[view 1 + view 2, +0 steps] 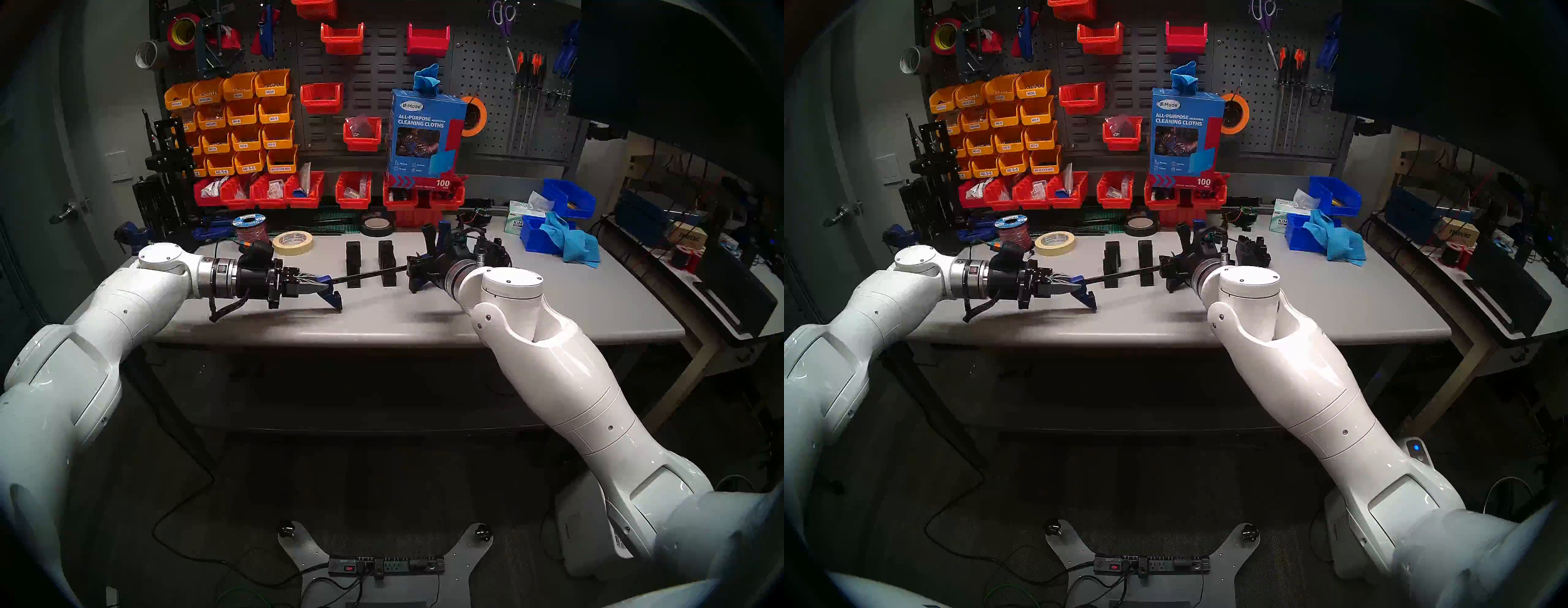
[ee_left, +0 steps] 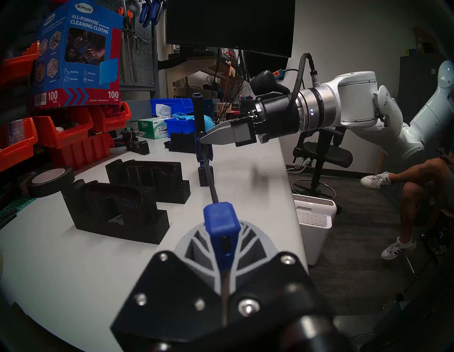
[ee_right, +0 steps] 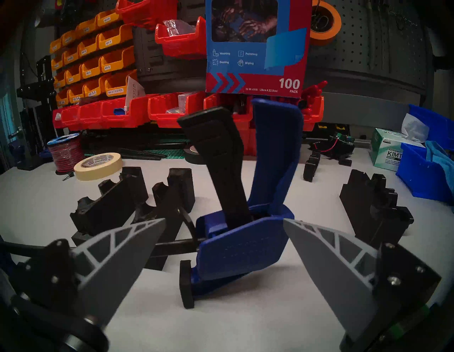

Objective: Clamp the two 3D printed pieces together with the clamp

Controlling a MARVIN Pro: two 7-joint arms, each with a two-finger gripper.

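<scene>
grey table (image 1: 424,314): two black blocks (image 1: 353,263), one clamp (image 1: 365,275), two grippers.

My left arm (image 1: 127,297) reaches in from left, wrist level, left gripper (image 1: 316,288) pointing right, fingers (image 2: 196,248) pinched tight on clamp (image 1: 369,274) end. My right arm (image 1: 551,361) bent up from lower right, right gripper (image 3: 224,236) aimed forward, slightly down, fingers (image 3: 118,248) spread wide either side of clamp handle, not gripping.

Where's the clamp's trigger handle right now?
In the right wrist view, the trigger handle stands mid-frame between the open right gripper's fingers, untouched, right of the two 3D printed pieces.
</scene>
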